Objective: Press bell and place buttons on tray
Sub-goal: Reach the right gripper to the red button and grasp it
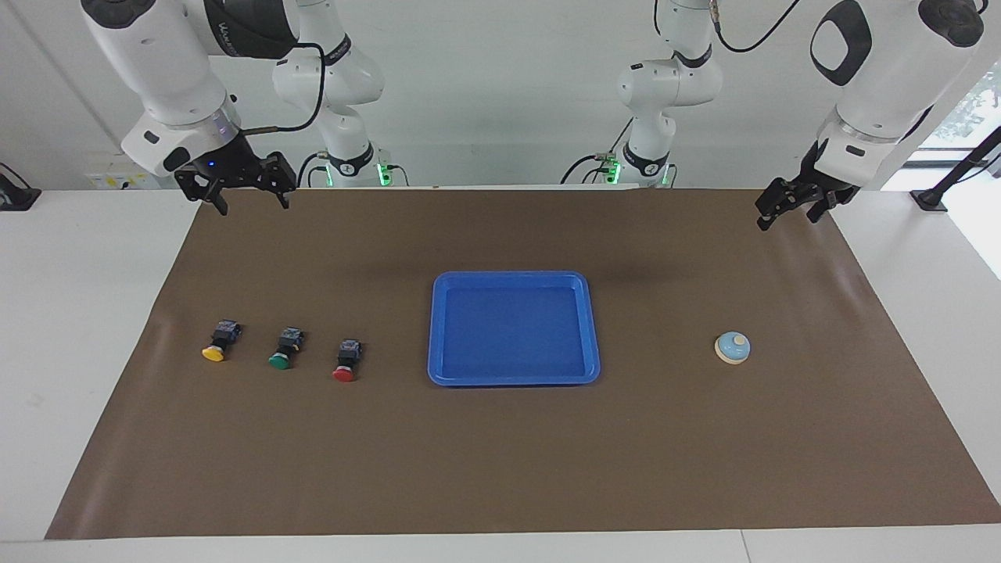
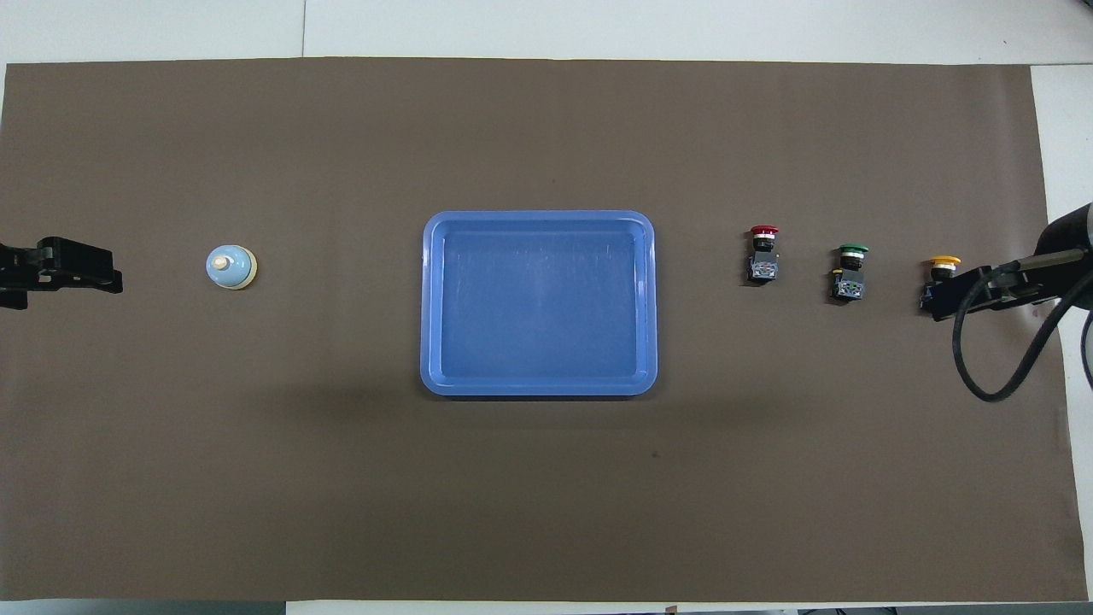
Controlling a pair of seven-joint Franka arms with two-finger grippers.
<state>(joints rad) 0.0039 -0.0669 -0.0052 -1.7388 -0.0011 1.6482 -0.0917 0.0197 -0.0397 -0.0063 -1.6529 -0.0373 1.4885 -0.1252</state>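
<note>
Light-blue bell upright on mat, empty blue tray mid-table, three buttons lying in a row

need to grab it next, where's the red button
The red button lies on the brown mat, beside the tray toward the right arm's end, the green button its other neighbour.

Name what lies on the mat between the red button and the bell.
Only the blue tray lies between the red button and the bell; the rest is bare brown mat. The overhead view shows this best.
</note>
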